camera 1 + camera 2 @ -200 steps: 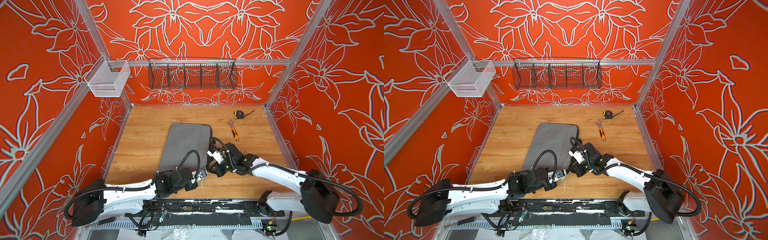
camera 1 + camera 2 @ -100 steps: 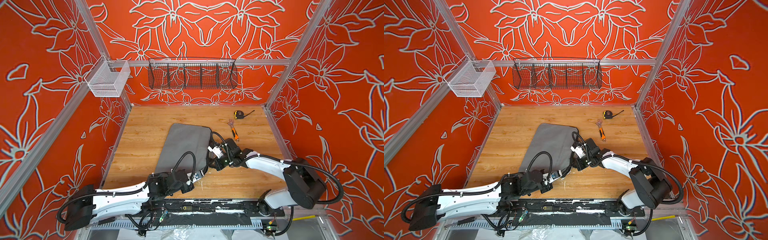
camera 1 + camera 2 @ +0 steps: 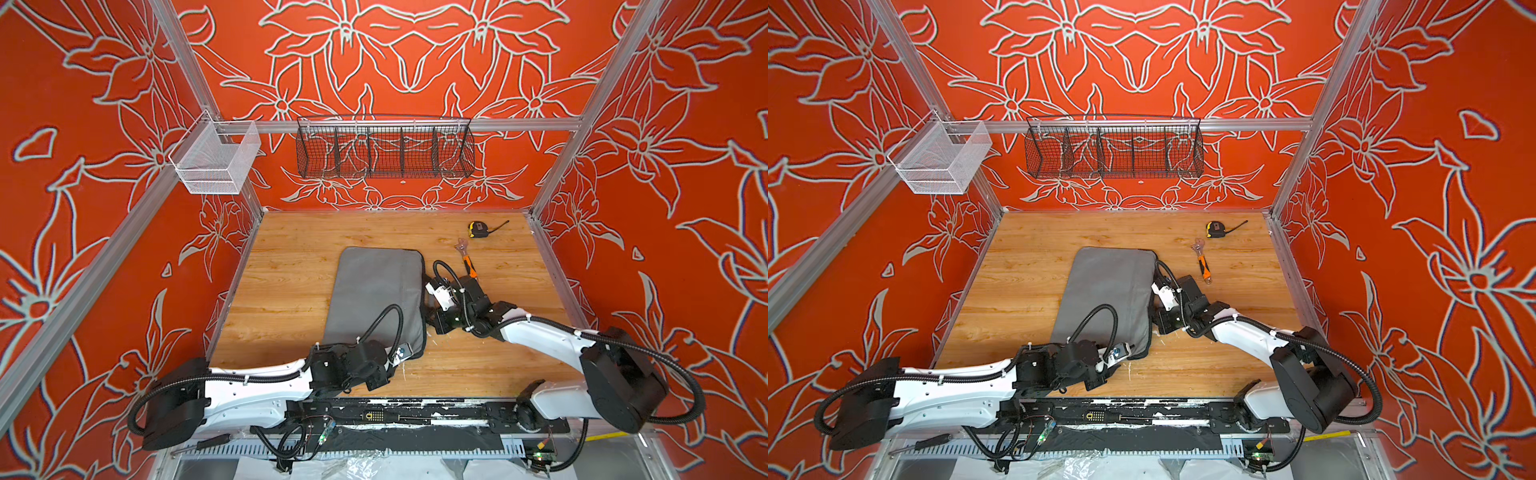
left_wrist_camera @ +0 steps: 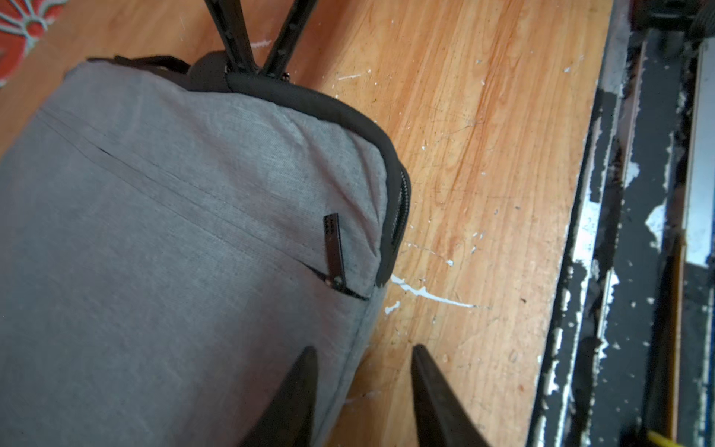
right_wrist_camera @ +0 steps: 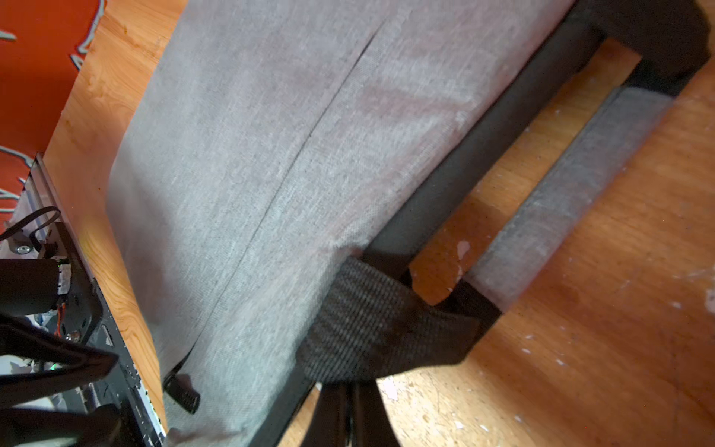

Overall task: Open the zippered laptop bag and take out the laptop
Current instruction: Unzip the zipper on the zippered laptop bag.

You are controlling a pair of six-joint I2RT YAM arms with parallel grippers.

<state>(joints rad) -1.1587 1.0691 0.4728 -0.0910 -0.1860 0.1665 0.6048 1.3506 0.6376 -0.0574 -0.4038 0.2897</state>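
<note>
Grey zippered laptop bag [image 3: 374,291] lies flat on desk [image 3: 291,266] centre; L jaws spread over its near corner, R jaws closed at its black strap handle [image 5: 379,321], grip unclear.

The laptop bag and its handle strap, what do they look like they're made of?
Laptop bag: matte grey woven fabric, likely polyester; a fine heathered weave and soft creases show. Handle strap: black ribbed webbing, probably nylon; coarse ribs are plain in the right wrist view.

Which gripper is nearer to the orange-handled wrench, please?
Right. The right gripper grips the bag's strap handle, near the wrench; the left gripper is at the bag's front corner, farther off.
</note>
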